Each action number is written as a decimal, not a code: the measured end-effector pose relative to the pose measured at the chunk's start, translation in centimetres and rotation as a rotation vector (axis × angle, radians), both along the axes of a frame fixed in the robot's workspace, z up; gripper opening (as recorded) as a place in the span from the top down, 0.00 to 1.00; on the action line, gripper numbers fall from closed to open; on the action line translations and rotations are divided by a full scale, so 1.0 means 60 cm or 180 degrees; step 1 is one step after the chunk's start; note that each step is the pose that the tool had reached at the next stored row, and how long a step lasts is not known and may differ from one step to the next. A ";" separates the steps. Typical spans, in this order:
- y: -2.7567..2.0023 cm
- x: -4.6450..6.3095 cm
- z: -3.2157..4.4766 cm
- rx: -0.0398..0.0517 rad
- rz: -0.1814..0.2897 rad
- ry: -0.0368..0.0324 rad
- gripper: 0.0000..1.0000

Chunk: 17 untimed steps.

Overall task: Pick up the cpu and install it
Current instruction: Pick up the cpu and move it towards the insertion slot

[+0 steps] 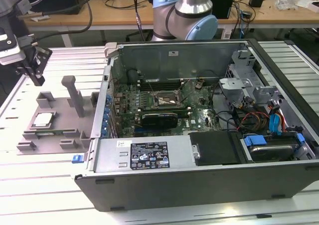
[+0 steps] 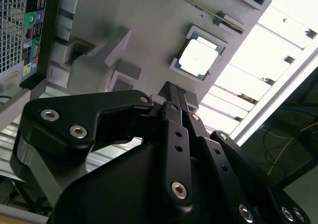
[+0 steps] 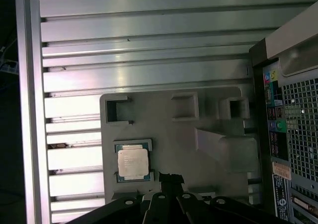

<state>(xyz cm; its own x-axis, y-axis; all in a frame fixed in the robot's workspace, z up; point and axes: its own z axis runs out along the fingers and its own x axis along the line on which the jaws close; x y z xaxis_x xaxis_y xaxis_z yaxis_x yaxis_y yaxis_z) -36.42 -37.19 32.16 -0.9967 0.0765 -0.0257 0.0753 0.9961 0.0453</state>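
The gripper (image 1: 36, 75) hangs closed and empty over the tray (image 1: 65, 116); in the exterior view the cpu (image 1: 43, 119) sits in its pocket at the gripper's 6 o'clock. A clean pick wants jaws squared to its edges, descending level

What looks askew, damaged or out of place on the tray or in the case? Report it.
Nothing stands out. The cpu lies flat and square in its recess on the grey tray, and the gripper hangs above the tray, clear of the chip. The case is open.
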 end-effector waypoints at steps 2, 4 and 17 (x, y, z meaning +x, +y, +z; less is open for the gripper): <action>0.0000 0.000 0.000 0.0000 0.0000 0.0000 0.89; 0.0000 0.000 0.000 0.0000 0.0000 0.0000 0.89; -0.0001 -0.017 -0.021 0.0000 0.0000 -0.0008 0.89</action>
